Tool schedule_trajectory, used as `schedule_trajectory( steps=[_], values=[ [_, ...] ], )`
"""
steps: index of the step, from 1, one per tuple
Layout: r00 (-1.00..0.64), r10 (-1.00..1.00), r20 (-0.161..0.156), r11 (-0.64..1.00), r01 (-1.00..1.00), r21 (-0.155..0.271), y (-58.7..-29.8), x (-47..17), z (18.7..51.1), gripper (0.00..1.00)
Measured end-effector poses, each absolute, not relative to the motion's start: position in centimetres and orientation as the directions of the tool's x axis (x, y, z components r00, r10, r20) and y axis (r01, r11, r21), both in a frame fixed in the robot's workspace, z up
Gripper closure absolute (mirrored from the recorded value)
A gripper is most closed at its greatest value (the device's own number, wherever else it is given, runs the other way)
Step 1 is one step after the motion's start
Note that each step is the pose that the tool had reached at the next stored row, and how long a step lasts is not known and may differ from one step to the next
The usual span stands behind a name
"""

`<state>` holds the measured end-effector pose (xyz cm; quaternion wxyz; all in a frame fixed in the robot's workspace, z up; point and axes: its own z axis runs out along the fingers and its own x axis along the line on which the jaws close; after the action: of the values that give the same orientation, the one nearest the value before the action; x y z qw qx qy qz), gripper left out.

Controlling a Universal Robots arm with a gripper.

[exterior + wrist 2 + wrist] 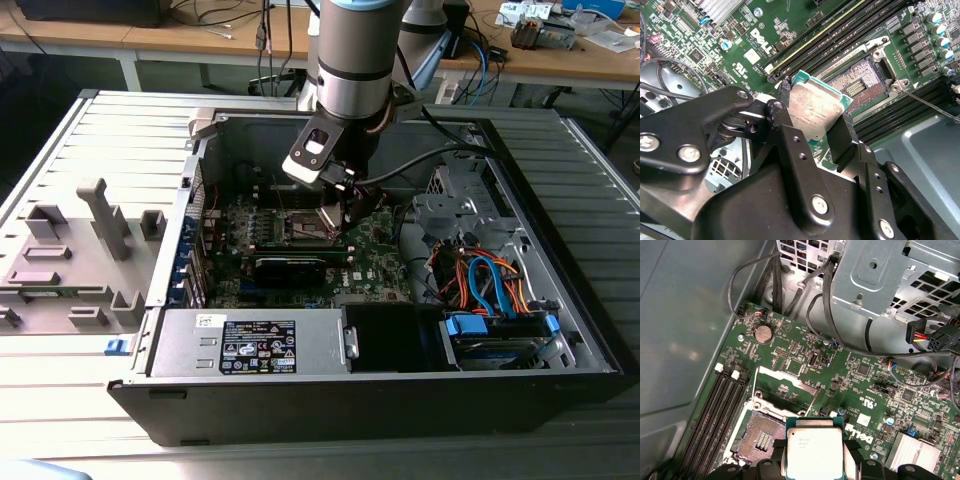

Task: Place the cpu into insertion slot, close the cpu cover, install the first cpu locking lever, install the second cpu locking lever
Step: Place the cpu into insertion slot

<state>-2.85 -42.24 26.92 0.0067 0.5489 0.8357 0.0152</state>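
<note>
The gripper (812,122) is clamped on the cpu (815,107), pinching it by two opposite edges with the metal top showing in both wrist views. The chip hangs over the motherboard (850,365), right beside the bare insertion slot (760,440), not seated yet. The cpu cover (785,385) is flipped up off the socket.

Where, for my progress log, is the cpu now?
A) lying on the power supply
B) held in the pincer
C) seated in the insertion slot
B: the pincer grips the cpu by its edges, and the insertion slot shows bare pins.
</note>
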Motion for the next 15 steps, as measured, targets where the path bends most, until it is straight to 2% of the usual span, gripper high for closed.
schedule_trajectory(
  steps=[15],
  values=[
    [-0.375, 0.927, 0.005, 0.375, 0.926, 0.033, -42.24, -2.86, 26.92, 0.45]
  ],
)
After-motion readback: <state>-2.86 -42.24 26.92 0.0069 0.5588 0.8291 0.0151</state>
